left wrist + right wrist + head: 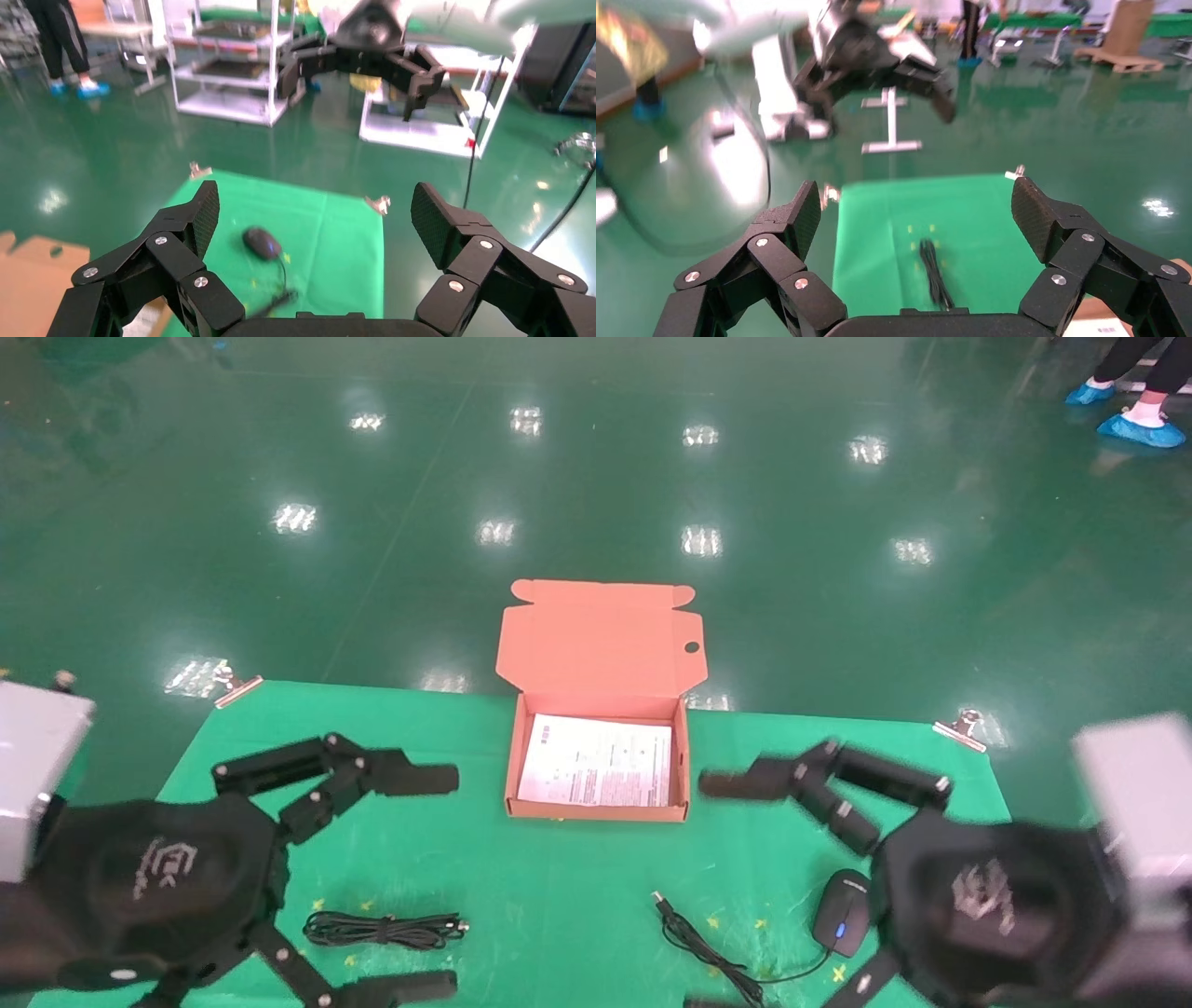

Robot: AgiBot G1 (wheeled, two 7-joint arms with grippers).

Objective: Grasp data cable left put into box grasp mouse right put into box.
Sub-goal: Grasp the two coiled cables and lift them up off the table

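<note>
Two items are lying outside the box [596, 808], with neither one gripped.

Item 1, data cable [384, 930]: a tied black bundle is resting flat on the green surface [521, 896], near the front edge, on the robot's left side. The left gripper [445, 877] is hovering above and just beside it, fingers [414, 779] spread wide and carrying nothing. Risk: the bundle is thin and lying low, so fingers that are closing too high are likely to be sliding over it or catching a single loop, leaving the rest trailing over the box wall.

Item 2, mouse [842, 911]: it is sitting on the surface to the robot's right, its cord [708, 952] running loose toward the middle and ending in a plug. The right gripper [703, 896] is hanging beside it, fingers [745, 782] released and empty. Risk: the smooth rounded shell is likely to be squirting out of a pinch that is landing off centre, and the loose cord is likely to be dragging, snagging on the box edge or staying outside it.

Item 3, box: it is standing open at the back middle of the surface, lid up, a white printed sheet [596, 772] lying inside. Risk: it looks light, so a descending arm or a dragging cord is likely to be pushing it off its spot or tipping the lid shut.

Shared risk: both grippers are working close to the middle, so arms crossing over the box are in danger of clashing.
</note>
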